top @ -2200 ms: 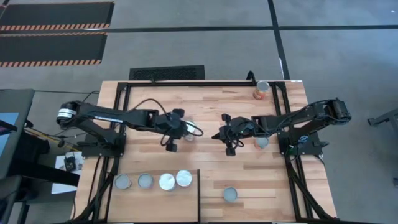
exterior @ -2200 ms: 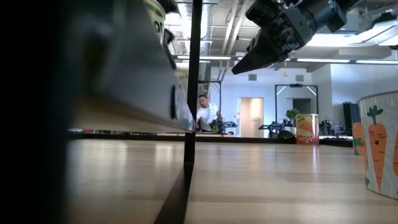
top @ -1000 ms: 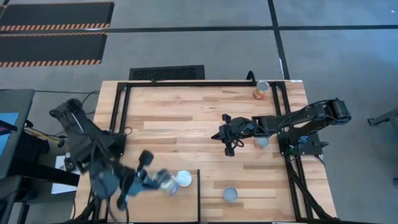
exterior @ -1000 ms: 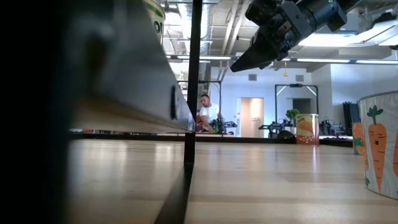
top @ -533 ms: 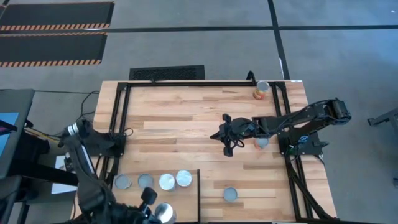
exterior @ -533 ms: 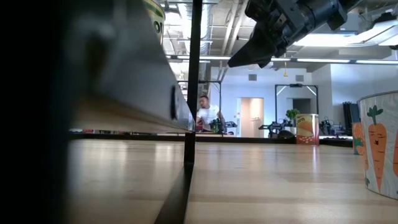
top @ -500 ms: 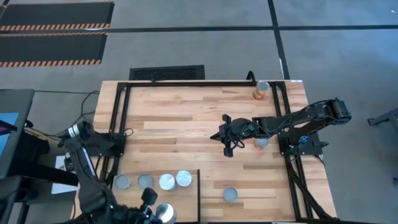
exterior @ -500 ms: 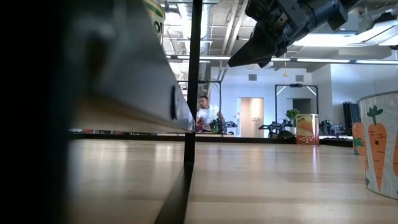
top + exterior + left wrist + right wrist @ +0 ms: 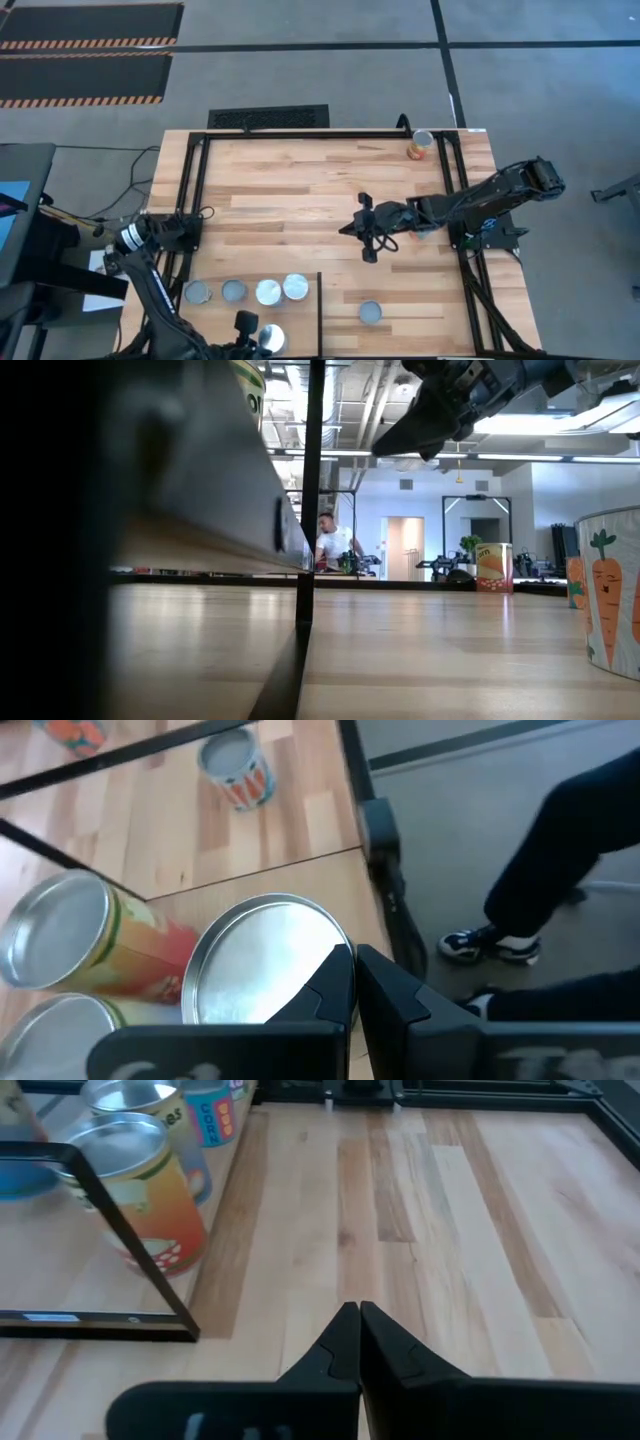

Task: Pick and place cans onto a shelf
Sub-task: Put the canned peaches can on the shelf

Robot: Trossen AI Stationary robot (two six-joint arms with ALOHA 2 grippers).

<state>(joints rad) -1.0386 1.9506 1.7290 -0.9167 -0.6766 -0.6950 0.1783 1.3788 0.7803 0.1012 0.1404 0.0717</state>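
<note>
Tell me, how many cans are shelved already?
Four silver-topped tin cans stand in a row on the pale wooden shelf. The left gripper is at a fifth can. Left on the plank table: a carrot-label can, an orange can and a corn can. Right gripper hovers mid-table.

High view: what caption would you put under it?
Left tool sets a can on the shelf by four cans; right tool waits mid-table.

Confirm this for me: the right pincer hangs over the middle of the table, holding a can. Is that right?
Not quite. The right pincer does hang over the middle of the table, but it holds nothing. The right wrist view shows its fingers shut together, with only bare planks beyond them.
</note>
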